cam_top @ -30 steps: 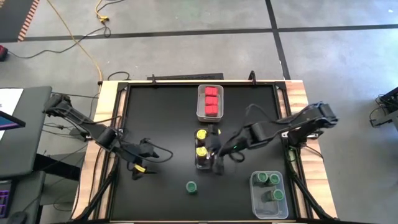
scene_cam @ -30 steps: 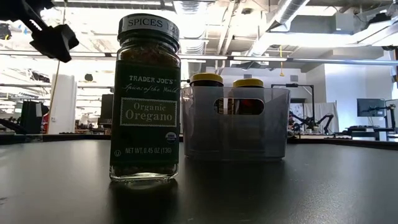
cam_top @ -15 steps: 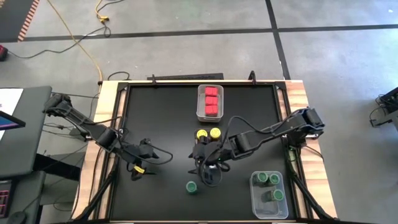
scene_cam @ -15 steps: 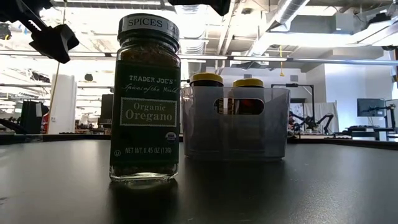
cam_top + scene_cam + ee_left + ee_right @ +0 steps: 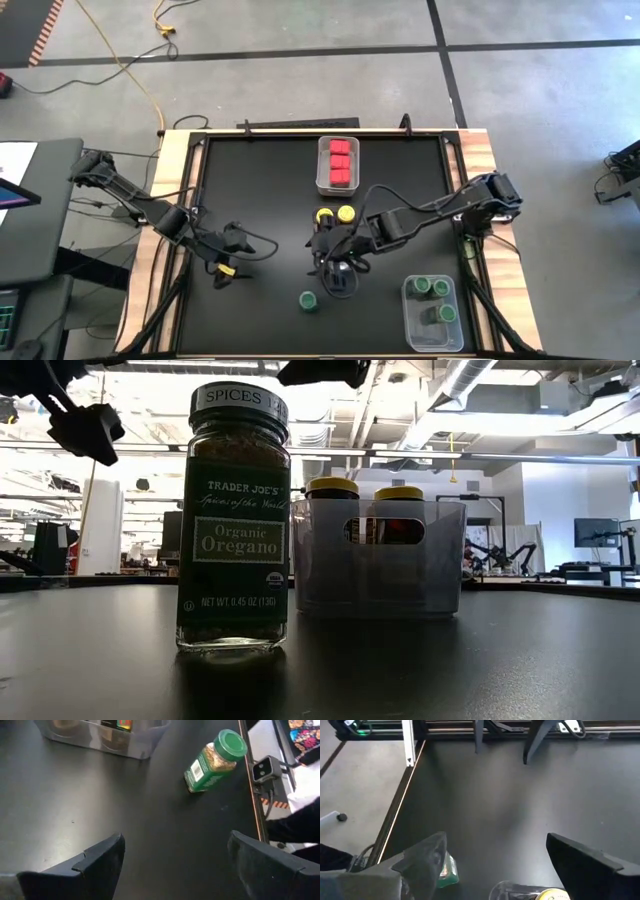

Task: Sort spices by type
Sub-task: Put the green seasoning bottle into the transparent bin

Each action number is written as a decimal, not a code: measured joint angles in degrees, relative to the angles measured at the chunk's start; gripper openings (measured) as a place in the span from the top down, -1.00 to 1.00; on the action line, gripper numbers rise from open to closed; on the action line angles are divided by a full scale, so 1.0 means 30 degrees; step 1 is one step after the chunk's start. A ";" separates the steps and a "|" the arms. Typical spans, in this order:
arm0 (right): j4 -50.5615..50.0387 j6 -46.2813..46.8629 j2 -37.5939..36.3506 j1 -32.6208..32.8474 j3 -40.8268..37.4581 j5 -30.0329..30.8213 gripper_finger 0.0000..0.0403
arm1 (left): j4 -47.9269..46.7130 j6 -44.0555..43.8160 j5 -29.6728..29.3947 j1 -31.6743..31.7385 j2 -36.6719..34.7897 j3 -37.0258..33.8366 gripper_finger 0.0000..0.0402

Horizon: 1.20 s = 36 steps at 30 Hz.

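The one jar still out of place is the green-lidded oregano jar [image 5: 308,299], standing upright on the bare black bench [image 5: 250,180], its long axis vertical. Taking that jar as the landmark: the right gripper [image 5: 338,272] hangs just beside it and above, over the near end of the clear bin holding four yellow-lidded jars [image 5: 333,215], with its fingers spread wide and nothing between them. The left gripper [image 5: 228,262] waits farther off on the jar's other side, also open and empty. So the right arm looks the nearer one, and I'd judge the jar lies a little toward the bench's front edge from its gripper, calling for a short reach and a drop straight down over the lid. The bin of green-lidded jars [image 5: 432,312] sits beyond the right gripper from the jar; the bin of red-topped containers [image 5: 339,163] is well apart at the back

The label reads "TRADER JOE'S", "Organic Oregano", and the lid band "SPICES" [image 5: 233,520]
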 joint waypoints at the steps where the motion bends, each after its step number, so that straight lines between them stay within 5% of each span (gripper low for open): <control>1: 0.0035 -0.0046 0.0000 0.0000 0.0000 -0.0019 -0.84 | -0.0001 -0.0004 -0.0139 0.0000 0.0000 0.0000 -0.69; 13: 0.0326 -0.2435 0.0878 0.0996 0.1088 0.0660 -0.84 | -0.0116 0.0064 -0.1311 0.0007 0.0007 0.0000 -0.69; 26: -0.3771 -0.2193 0.6648 0.1586 0.8511 0.0478 -0.83 | -0.0614 0.0024 -0.1260 0.0015 0.0000 0.0007 -0.69; 36: -0.7204 -0.1988 0.8881 0.2321 1.0892 0.0170 -0.83 | -0.1260 0.0007 -0.1203 0.0007 0.0001 0.0007 -0.69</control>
